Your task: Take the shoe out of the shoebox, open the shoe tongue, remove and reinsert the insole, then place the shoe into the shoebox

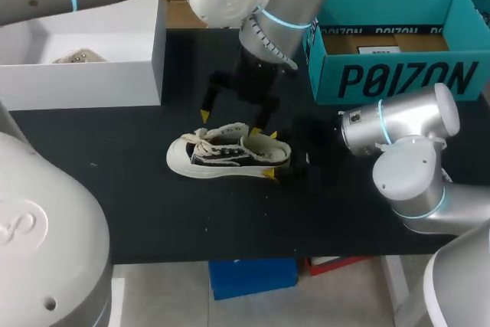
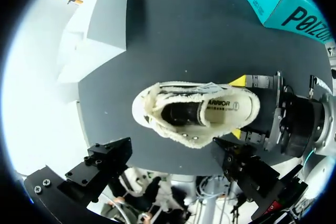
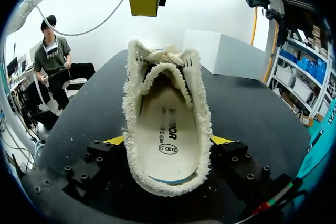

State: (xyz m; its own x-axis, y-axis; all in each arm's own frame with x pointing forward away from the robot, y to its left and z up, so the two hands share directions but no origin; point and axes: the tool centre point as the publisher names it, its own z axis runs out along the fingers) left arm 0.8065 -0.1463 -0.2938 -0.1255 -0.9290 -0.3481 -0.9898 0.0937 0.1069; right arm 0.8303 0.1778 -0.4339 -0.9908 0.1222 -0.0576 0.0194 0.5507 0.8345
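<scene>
The shoe was stood on its sole on the black table, outside either box. Its heel was gripped from both sides by the right gripper, as far as could be judged, probably so that it was steadied while the insole, seen lying flat inside, was reached. Above the laces the left gripper was poised wide open and empty. Farther back, well apart, a white box and the teal shoebox were set, neither in the way.

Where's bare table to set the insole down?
Front strip of the table between shoe and near edge; also left of the toe, in front of the white box. Crowded at the heel: right gripper, left gripper overhead.
</scene>
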